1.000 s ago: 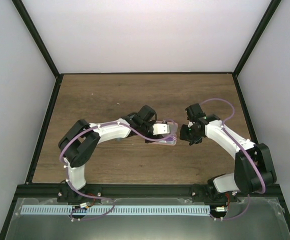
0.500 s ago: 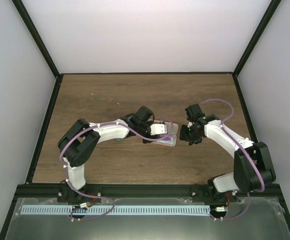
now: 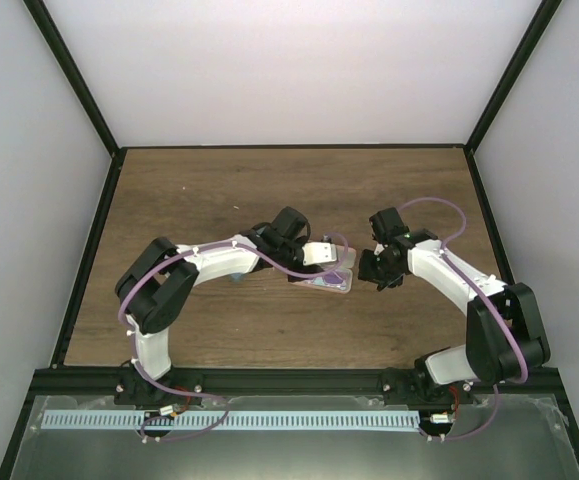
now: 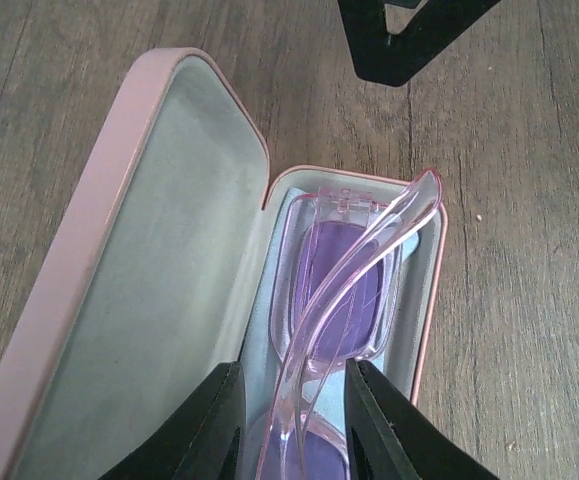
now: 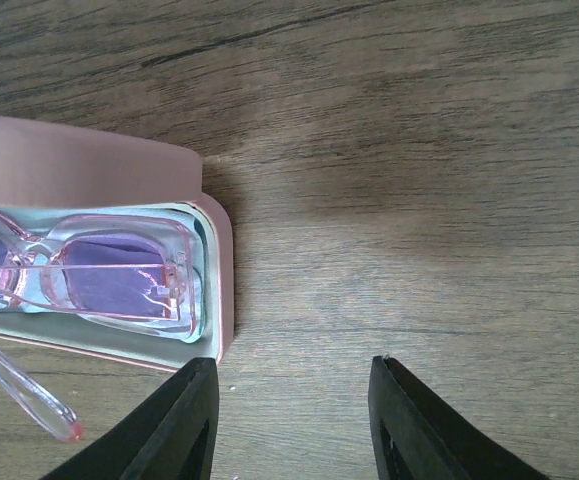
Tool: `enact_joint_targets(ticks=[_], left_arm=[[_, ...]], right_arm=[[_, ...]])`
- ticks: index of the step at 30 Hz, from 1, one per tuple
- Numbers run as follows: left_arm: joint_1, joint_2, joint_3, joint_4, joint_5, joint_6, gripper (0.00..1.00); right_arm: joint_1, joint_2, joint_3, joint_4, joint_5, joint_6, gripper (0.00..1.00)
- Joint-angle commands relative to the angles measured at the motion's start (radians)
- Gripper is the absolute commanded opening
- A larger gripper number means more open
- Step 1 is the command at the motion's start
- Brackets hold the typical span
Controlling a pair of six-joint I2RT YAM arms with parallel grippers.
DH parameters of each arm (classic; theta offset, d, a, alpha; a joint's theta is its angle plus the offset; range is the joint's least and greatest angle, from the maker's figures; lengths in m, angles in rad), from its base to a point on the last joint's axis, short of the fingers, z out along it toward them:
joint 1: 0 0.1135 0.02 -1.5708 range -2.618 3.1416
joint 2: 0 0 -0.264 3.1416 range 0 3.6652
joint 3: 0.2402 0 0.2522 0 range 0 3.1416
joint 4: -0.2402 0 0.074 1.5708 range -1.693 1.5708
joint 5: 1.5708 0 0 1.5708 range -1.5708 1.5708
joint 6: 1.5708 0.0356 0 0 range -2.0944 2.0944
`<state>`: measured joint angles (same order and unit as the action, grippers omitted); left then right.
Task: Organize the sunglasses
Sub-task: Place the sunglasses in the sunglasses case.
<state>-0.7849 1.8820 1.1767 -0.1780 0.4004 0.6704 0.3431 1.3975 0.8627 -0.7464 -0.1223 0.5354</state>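
From above, the pink case (image 3: 339, 287) lies open at mid-table on the wooden table (image 3: 219, 190), between the two arms. The left gripper (image 3: 329, 268) hangs over its left part and hides much of it. The pinkish-purple sunglasses (image 3: 335, 277) show there only as a purple smudge, probably inside the case. The right gripper (image 3: 377, 272) stands just right of the case, apart from it.

In the left wrist view the lid stands open on one side. The sunglasses lie in the tray on a pale blue layer (image 4: 259, 340). One thin temple arm (image 4: 369, 240) sticks up and runs between the left fingers (image 4: 214, 425), which stand apart with a gap on each side of it.

The right wrist view shows the case's rounded end with a lens inside. A temple arm pokes out over the case's edge. The right fingers (image 5: 184, 425) are spread over bare wood, holding nothing.
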Motion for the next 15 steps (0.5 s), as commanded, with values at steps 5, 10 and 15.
enact_joint_targets(ticks=[5,10,15], left_arm=[[0.001,-0.093,-0.014,-0.013,0.013,-0.010,0.30],[0.003,-0.182,-0.013,-0.059,-0.016,-0.042,0.30],[0.008,-0.240,-0.040,-0.086,-0.070,-0.162,0.34]], right_arm=[[-0.010,-0.039,0.038,0.024,-0.015,-0.010,0.40],[-0.009,-0.123,0.072,0.072,-0.121,-0.008,0.24],[-0.007,-0.144,0.054,0.188,-0.338,0.012,0.04]])
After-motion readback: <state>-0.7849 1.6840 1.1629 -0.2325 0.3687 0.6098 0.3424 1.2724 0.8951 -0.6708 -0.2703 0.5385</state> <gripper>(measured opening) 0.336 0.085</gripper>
